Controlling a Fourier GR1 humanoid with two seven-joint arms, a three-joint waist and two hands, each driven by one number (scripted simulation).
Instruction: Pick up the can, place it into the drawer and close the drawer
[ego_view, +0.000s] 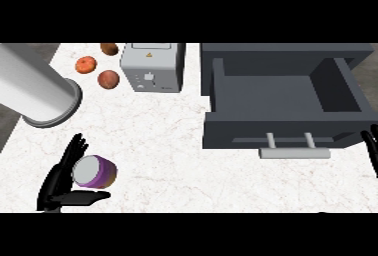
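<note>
While you look steeply down on the white marbled desk, your left hand sits at the lower left of the frame, fingers spread and straight along the left side of the purple can, thumb reaching under it; the can stands upright by the fingers. Your right hand shows only as a few dark fingers at the right edge, and you cannot tell how they are set. At the upper right the grey drawer stands open, its handle facing the lower edge. A toaster stands top centre, with three round fruits to its left and a big grey cylinder at the upper left.
</note>
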